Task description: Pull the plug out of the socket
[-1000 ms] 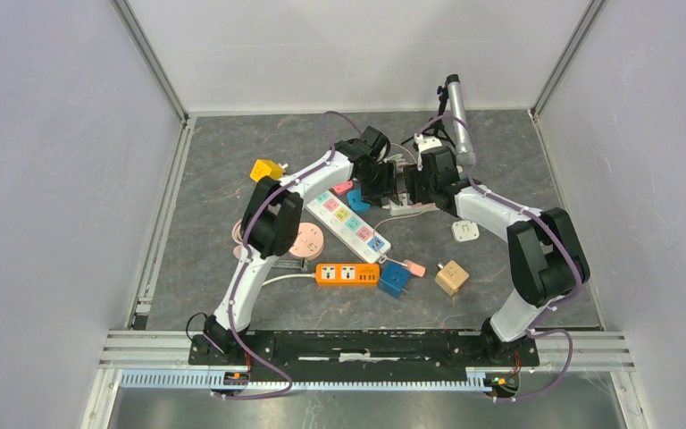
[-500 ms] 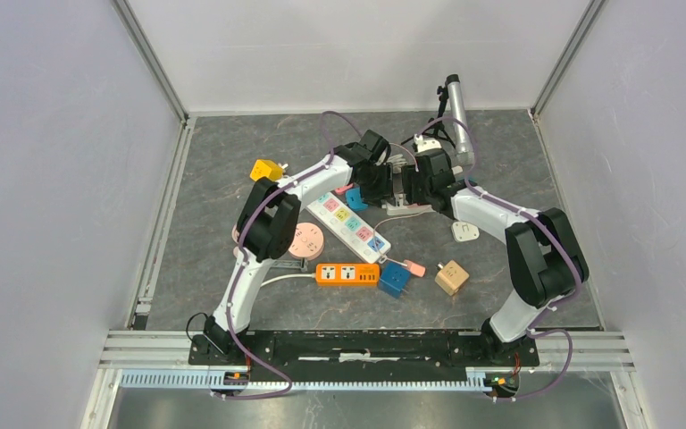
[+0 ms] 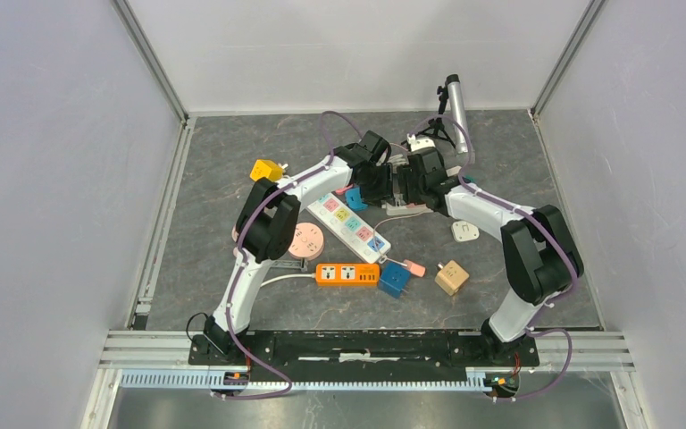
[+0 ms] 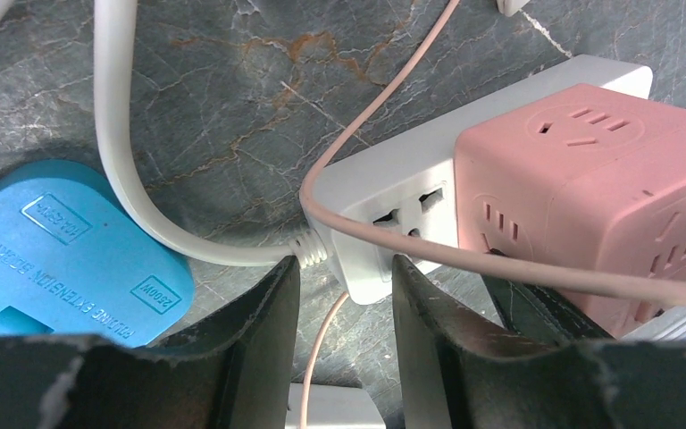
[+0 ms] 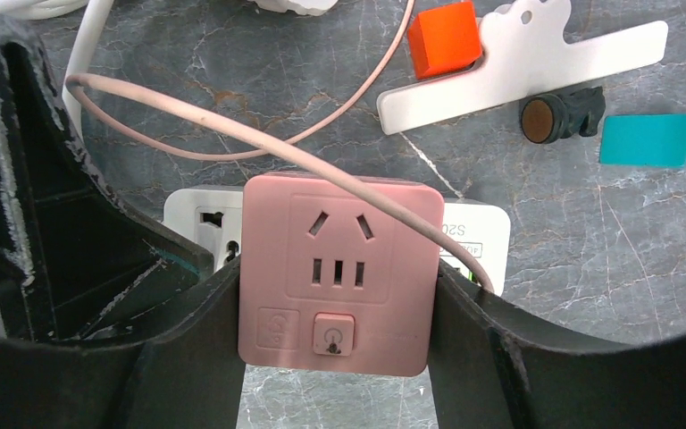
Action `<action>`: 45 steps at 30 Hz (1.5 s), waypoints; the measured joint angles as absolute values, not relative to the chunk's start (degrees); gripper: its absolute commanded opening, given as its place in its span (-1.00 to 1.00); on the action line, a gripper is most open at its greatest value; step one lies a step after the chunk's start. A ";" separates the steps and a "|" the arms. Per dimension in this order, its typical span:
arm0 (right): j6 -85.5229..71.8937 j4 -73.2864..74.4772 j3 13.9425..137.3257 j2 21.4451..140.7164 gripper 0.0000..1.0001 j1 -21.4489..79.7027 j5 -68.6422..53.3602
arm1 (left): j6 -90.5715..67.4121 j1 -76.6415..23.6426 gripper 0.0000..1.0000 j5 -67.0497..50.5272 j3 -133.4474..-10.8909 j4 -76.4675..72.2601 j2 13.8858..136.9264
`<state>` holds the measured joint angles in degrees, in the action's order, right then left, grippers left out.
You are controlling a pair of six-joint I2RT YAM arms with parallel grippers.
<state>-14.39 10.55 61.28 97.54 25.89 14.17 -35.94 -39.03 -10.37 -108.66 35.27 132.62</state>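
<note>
Both grippers grip the plugged pair at the far middle of the tabletop (image 3: 232, 161)

Nearest the arm bases lie an orange power strip (image 3: 347, 274), a blue cube (image 3: 394, 279) and a tan cube (image 3: 451, 276); just beyond them a long white strip with coloured outlets (image 3: 348, 219) runs diagonally. Farther back, the pink cube plug (image 5: 339, 273) sits seated in the white socket strip (image 4: 393, 179), with a thin pink cord (image 5: 232, 134) draped across its face. The right gripper (image 5: 335, 281) pinches the cube, one finger pressed flat against each side. The left gripper (image 4: 344, 277) is clamped on the strip's cord end, where the white cable (image 4: 121, 161) enters, a blue plug (image 4: 62, 250) lying just beside it
</note>
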 measured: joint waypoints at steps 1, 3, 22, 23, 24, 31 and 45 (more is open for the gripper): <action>-14.50 10.68 61.28 97.54 -1.00 25.93 14.20 | -35.94 -39.00 -0.06 -10.33 -108.66 35.38 132.60; -14.68 10.66 61.28 97.43 -1.00 25.67 13.63 | -35.94 -39.00 -0.07 -10.31 -108.66 35.40 132.57; -15.81 8.73 59.07 95.64 -1.00 22.94 7.75 | -35.94 -38.98 -0.14 -9.98 -108.25 35.55 132.20; -16.21 7.51 58.04 95.07 -1.00 22.46 6.79 | -35.94 -38.98 -0.14 -10.00 -108.22 35.55 132.20; -16.45 6.39 57.01 94.45 -1.00 22.06 5.98 | -35.94 -38.98 -0.14 -10.02 -108.16 35.55 132.16; -15.57 5.43 55.86 93.82 -1.00 23.94 9.04 | -35.97 -38.98 -0.14 -10.15 -108.03 35.94 132.03; -15.31 6.39 56.01 93.51 -1.00 23.20 6.76 | -35.99 -38.98 -0.16 -10.59 -108.01 36.38 131.98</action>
